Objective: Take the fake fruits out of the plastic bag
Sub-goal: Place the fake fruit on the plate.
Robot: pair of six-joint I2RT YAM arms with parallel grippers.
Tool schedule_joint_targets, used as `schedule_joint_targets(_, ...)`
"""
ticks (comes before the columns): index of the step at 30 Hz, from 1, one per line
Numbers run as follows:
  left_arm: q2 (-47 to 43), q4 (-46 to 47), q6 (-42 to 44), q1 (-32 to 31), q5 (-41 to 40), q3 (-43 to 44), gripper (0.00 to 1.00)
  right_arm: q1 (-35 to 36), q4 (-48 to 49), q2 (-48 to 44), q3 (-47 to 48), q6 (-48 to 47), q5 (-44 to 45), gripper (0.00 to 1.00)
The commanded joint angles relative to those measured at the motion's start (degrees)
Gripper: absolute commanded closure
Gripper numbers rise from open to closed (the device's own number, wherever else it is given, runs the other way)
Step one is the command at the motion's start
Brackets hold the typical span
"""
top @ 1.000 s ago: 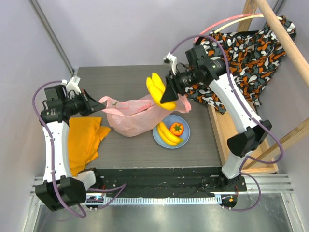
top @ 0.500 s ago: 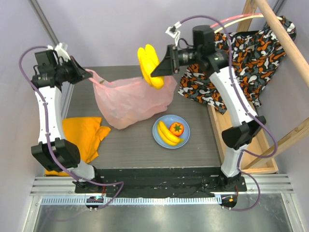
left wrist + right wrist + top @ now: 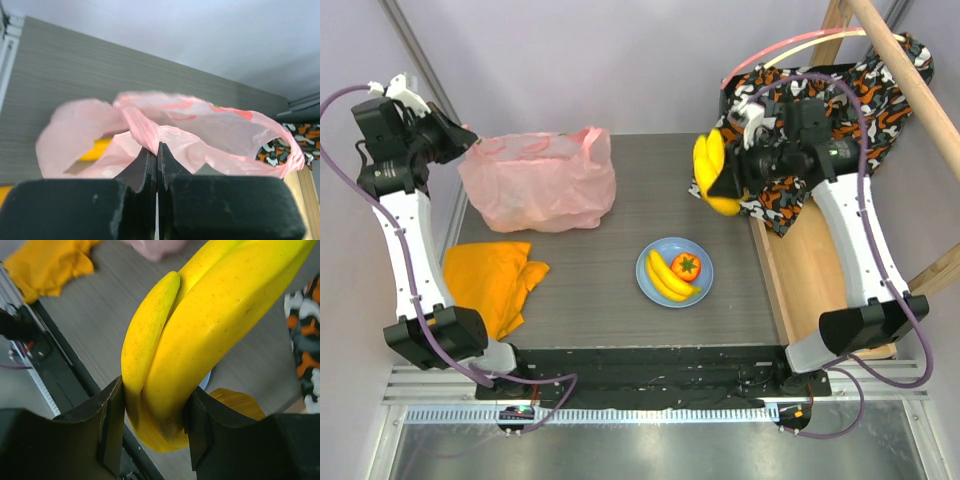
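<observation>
Currently: right pincer [image 3: 725, 186] clamped on banana bunch [image 3: 708, 162], aloft over tabletop's [image 3: 620, 225] right edge, long axis running out from the fingers; plate [image 3: 644, 280] lies nearward-left. Left pincer [image 3: 157, 159] closed, pinching plastic bag [image 3: 540, 182], far left.

My left pincer [image 3: 466, 140] and right pincer [image 3: 722, 186] hang above a dark grey table [image 3: 590, 270] with fine straight grain. Behind both pincers stand plain pale lilac walls [image 3: 570, 60], evenly lit. A metal post [image 3: 417, 45] runs up the corner behind my left pincer. Right of my right pincer is a light wooden frame [image 3: 782, 280] draped with patterned fabric [image 3: 850, 100].
</observation>
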Motion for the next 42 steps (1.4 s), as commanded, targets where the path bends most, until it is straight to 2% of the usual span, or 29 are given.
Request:
schedule_joint_targets(1,-5.1,4.9,-1.1,-0.1,3.3,-6.0,1.00,0.0,-2.7,-0.5,-10.1,-7.7,10.5,0.81)
schedule_joint_targets(5,-8.6,5.3,-1.2,-0.2,3.3,-10.7,1.00,0.4,-2.1,2.1,-13.7,-7.8,11.4,0.78)
schedule_joint_targets(11,-13.2,5.3,-0.8,-0.1,3.9,-17.4,1.00,0.4,-4.8,10.6,-15.0,-15.2,7.8,0.77)
schedule_joint_targets(16,-15.1,3.6,-0.1,-0.1,3.7,-18.9,1.00,0.6,-8.0,18.4,-12.1,-22.2,4.3,0.77)
schedule_joint_targets(21,-15.9,2.8,0.6,-0.1,3.7,-20.2,1.00,1.8,-8.0,24.9,-8.0,-22.9,4.3,0.77)
schedule_joint_targets(29,-15.5,1.4,1.7,-0.2,3.6,-20.3,1.00,3.0,-23.8,35.7,1.7,-32.6,-6.3,0.75)
schedule_joint_targets(37,-16.5,1.3,2.0,0.0,3.7,-21.9,1.00,3.4,-23.9,36.0,-1.6,-29.9,-10.4,0.71)
schedule_joint_targets(42,-17.0,1.3,1.8,-0.1,4.3,-23.0,1.00,5.6,-23.9,33.1,-5.4,-28.7,-11.2,0.71)
